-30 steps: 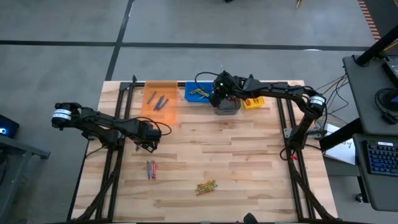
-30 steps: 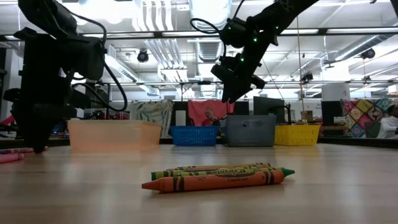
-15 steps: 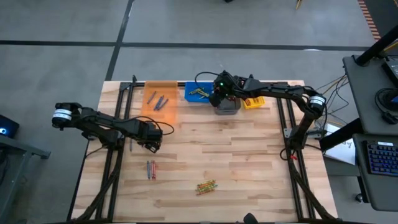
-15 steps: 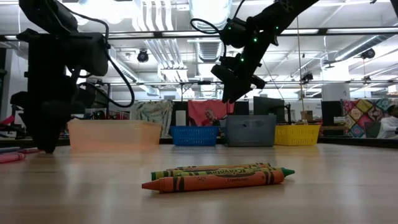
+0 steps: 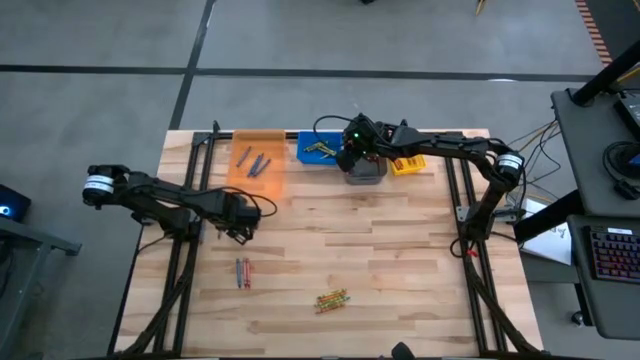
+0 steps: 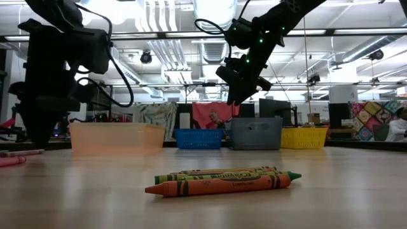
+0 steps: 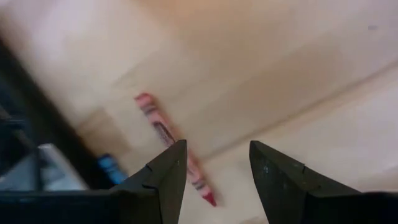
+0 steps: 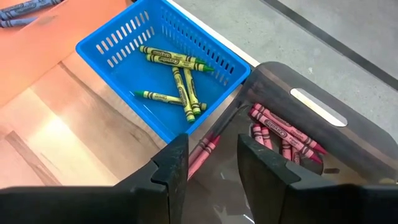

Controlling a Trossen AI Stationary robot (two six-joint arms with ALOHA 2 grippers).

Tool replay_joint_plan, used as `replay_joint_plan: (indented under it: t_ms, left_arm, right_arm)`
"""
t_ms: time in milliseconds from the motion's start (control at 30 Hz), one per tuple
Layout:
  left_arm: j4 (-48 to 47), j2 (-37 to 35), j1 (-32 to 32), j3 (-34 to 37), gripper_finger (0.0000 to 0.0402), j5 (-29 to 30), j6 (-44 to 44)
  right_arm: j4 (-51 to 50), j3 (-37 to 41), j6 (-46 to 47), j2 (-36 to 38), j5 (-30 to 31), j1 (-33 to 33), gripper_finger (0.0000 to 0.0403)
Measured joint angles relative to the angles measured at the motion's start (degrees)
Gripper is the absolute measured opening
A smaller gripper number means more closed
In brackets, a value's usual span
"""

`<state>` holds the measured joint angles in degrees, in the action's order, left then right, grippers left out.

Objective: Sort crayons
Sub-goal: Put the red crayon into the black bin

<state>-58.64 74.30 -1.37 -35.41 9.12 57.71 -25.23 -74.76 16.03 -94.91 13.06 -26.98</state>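
A red crayon (image 7: 163, 133) lies flat on the wooden table, with a blue one (image 5: 239, 272) beside it. My left gripper (image 5: 238, 234) hangs open just above the table, on the far side of this pair, its fingers (image 7: 166, 171) pointing down and empty. A green and orange bunch of crayons (image 5: 332, 299) lies near the front edge. My right gripper (image 5: 352, 160) hovers open above the grey bin (image 8: 323, 134), which holds red crayons (image 8: 280, 134). Green-yellow crayons (image 8: 177, 78) lie in the blue bin (image 5: 320, 148).
Four bins stand in a row along the far edge: orange (image 5: 258, 152) with blue crayons inside, blue, grey (image 5: 366, 170) and yellow (image 5: 408, 164). Black frame rails (image 5: 180, 270) run along the table's left and right sides. Bare wood (image 5: 400, 240) lies between the bins and the loose crayons.
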Motion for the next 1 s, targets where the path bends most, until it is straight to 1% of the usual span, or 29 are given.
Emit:
replay_joint_plan:
  t_ms: [100,333,567,700,800,1000]
  left_arm:
    - [-2.7,0.0,0.0,0.3,0.0158,2.1,0.1]
    - [-0.2,0.0,0.0,4.3,0.0158,2.8,1.6]
    - [0.7,0.0,0.2,4.6,0.0158,4.0,3.1]
    - [0.4,0.1,1.4,4.7,0.0158,7.1,5.9]
    - [-0.1,1.5,3.5,4.8,0.0153,8.2,6.4]
    - [-0.8,7.5,6.0,4.3,0.0138,7.9,4.5]
  right_arm:
    - [0.1,0.0,0.0,0.0,0.0,0.0,0.0126]
    - [0.2,0.0,0.0,0.0,0.0,0.0,0.0129]
    - [0.2,0.0,0.0,0.0,0.0,0.0,0.0123]
    - [0.2,0.0,0.0,0.0,0.0,0.0,0.0123]
    - [0.2,0.0,0.0,0.0,0.0,0.2,0.0123]
    - [0.3,0.0,0.0,0.0,0.0,0.6,0.0123]
